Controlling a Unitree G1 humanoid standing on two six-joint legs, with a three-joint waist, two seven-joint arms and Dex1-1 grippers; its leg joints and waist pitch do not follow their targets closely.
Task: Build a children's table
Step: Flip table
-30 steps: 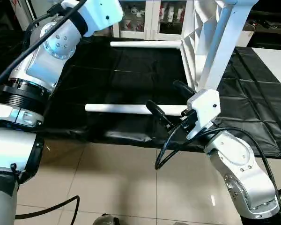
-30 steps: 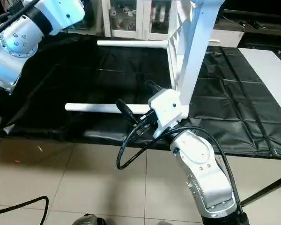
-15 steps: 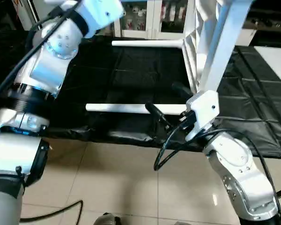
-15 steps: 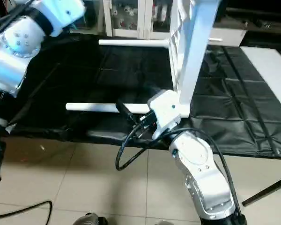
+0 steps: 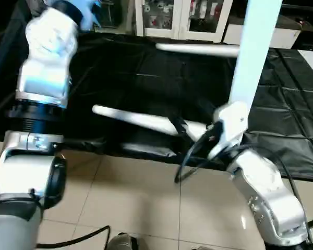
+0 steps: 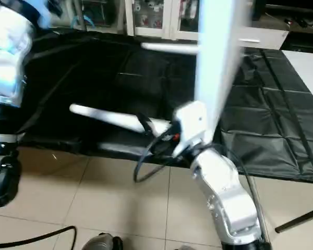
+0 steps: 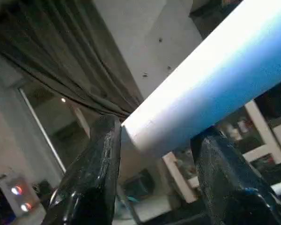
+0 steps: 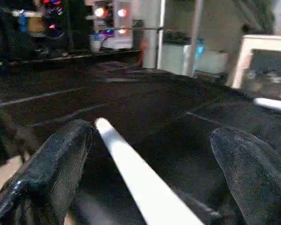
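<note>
Black sheeting covers the counter [image 5: 281,104]. Left end effector [image 7: 152,154] pinches a roughly level leg [image 5: 250,57]; right end effector [image 8: 145,178] is spread over a lying leg [image 5: 135,119]. Legs look light, stiff and smooth: grasp mid-shaft, firmly.

Left arm raised and gripping, right arm low and open

The left arm [image 5: 44,62] reaches up, its gripper [image 7: 154,140] clamped around a leg [image 7: 215,89]. The right arm [image 5: 263,192] bends forward, its gripper [image 8: 150,154] spread wide, fingers [image 8: 51,164] on either side of another leg [image 8: 140,180].
</note>
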